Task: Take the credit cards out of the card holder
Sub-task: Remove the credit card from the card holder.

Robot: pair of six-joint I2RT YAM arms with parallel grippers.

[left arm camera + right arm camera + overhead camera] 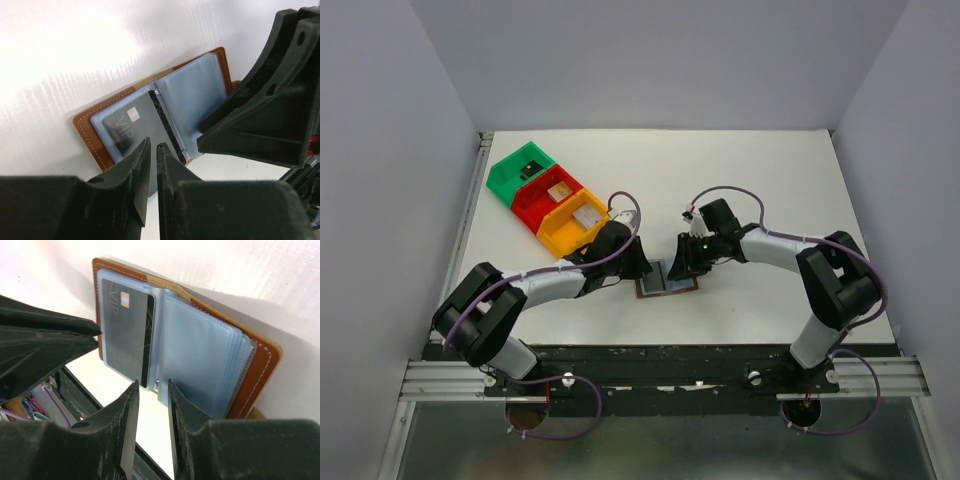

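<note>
The card holder point(668, 281), a brown leather wallet, lies open on the white table between both grippers. Its brown edge point(86, 131) and grey-blue clear pockets point(200, 355) show in the wrist views. One dark credit card point(124, 131) marked "VIP" sits in the left pocket point(125, 330), a black strip along its inner edge. My left gripper point(152, 146) hovers over that pocket's near edge, jaws a narrow slit apart, nothing between them. My right gripper point(152, 386) stands open at the wallet's spine, empty. The two grippers point(642, 262) point(680, 258) face each other closely.
Green point(525, 168), red point(546, 195) and yellow point(576, 222) bins stand in a diagonal row at the back left, small white pieces in the red and yellow ones. The table's black front rail point(660, 352) runs just below the wallet.
</note>
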